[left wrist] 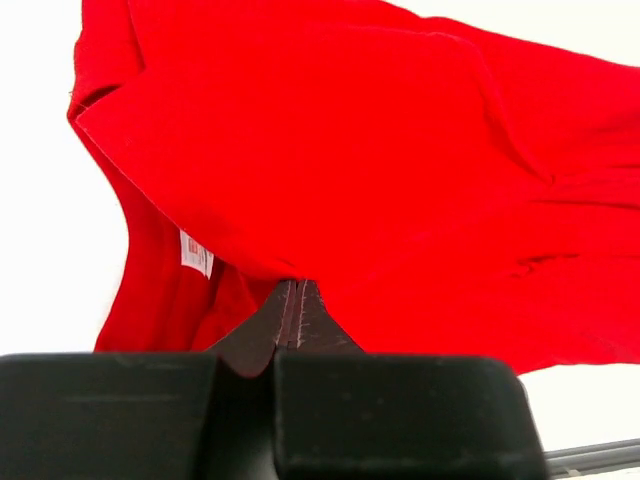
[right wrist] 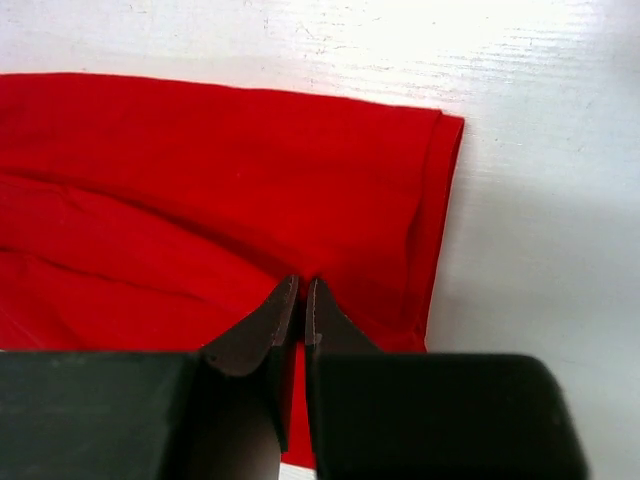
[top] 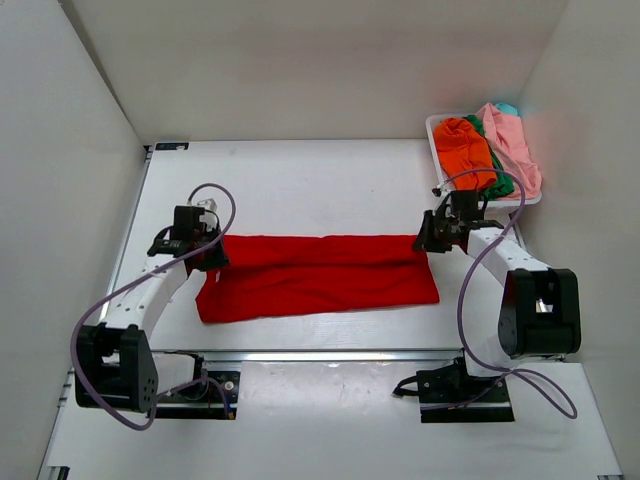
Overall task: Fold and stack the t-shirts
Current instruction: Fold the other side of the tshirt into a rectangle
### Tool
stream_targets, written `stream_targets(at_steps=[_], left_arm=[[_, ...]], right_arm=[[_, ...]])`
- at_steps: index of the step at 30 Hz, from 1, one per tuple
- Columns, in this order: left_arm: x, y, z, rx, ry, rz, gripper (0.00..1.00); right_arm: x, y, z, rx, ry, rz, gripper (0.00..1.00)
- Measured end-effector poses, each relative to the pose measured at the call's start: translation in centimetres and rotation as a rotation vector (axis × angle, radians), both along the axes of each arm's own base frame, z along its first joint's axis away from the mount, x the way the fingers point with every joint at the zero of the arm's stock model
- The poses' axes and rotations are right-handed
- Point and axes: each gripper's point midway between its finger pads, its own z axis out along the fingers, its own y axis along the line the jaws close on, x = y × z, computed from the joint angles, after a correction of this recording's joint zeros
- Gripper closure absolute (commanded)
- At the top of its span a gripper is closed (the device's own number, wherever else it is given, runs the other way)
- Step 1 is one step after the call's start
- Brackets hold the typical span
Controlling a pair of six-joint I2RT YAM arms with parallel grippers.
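The red shirt point(top: 320, 275) lies flat on the table point(top: 300, 180) as a long strip, folded lengthwise, running left to right across the middle between the two arms. In the left wrist view its cloth is doubled over, and a white label point(left wrist: 195, 252) shows under the upper layer.

The left gripper point(top: 210, 250) sits at the strip's left end. Its fingers are pressed together on a fold of the red cloth at their tips. The right gripper point(top: 428, 240) is at the far right corner. Its fingers point(right wrist: 285, 310) are closed to a hairline slit, the tips nipping the cloth just inside the hemmed edge.

A purple cable point(top: 225, 200) loops above the left wrist, and another arcs from the right wrist toward the basket.

The white basket point(top: 432, 135) stands at the table's far right corner, near the right gripper and apart from the red shirt. It holds a bunched heap: an orange shirt point(top: 465, 150) at the left, a pink one point(top: 515, 145) draped over the right side, green cloth point(top: 500, 183) showing between and beneath them, and a bit of teal point(top: 508, 108) at the back.
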Motion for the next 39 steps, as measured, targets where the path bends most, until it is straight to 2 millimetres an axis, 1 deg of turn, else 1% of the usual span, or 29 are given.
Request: stream_targets(at_steps=[7,12,14,18,21,25,26,27,28,29,30,31,33,35,37,39], left_arm=[[-0.3,0.1,0.8,0.0,-0.034,0.0,1.0],[-0.7,0.1,0.7,0.002,-0.03,-0.001,1.0],[-1.0,0.2,0.6,0.002,-0.026,-0.001,1.0],[-1.5,0.2,0.6,0.002,-0.021,-0.001,1.0],[-1.7,0.2,0.8,0.002,-0.023,-0.002,1.0],[-2.3,0.2,0.8,0.003,-0.017,-0.004,1.0],[-2.5,0.2,0.9,0.003,-0.018,-0.005,0.96],[-2.7,0.3,0.9,0.003,-0.017,-0.005,0.9],[-2.9,0.3,0.9,0.004,-0.018,-0.006,0.82],[-3.2,0.3,1.0,0.006,-0.018,-0.006,0.76],[-3.4,0.4,1.0,0.009,-0.017,-0.005,0.62],[-3.6,0.5,1.2,0.01,-0.018,0.001,0.55],[-3.8,0.6,1.6,0.011,-0.03,0.008,0.53],[-3.9,0.6,2.0,0.009,-0.042,0.014,0.49],[-4.0,0.5,2.1,0.003,-0.043,0.015,0.5],[-4.0,0.1,2.1,-0.006,-0.042,0.007,0.51]], right_arm=[[0.9,-0.3,0.4,-0.007,-0.048,0.017,1.0],[2.0,-0.4,0.4,-0.02,-0.064,0.056,1.0],[2.2,-0.3,0.4,-0.021,-0.072,0.073,1.0],[1.9,0.0,0.0,-0.015,-0.074,0.096,1.0],[1.0,0.0,-0.9,-0.013,-0.052,0.106,1.0],[0.2,0.1,-1.4,-0.008,-0.028,0.114,1.0],[0.0,0.0,-1.5,-0.008,-0.023,0.112,1.0],[-0.4,-0.1,-1.5,-0.006,-0.015,0.107,1.0],[-0.9,-0.5,-1.6,-0.004,-0.001,0.091,1.0],[-1.3,-0.9,-1.5,-0.005,0.008,0.074,0.91],[-1.8,-1.4,-1.3,-0.005,0.018,0.049,0.75],[-2.4,-1.9,-1.0,-0.009,0.024,0.023,0.71],[-2.9,-2.7,0.1,-0.02,0.009,-0.018,0.57],[-3.1,-2.9,1.6,-0.027,-0.034,-0.036,0.46],[-2.9,-2.8,3.0,-0.025,-0.083,-0.036,0.45],[-2.7,-2.4,3.5,-0.017,-0.103,-0.026,0.45]])
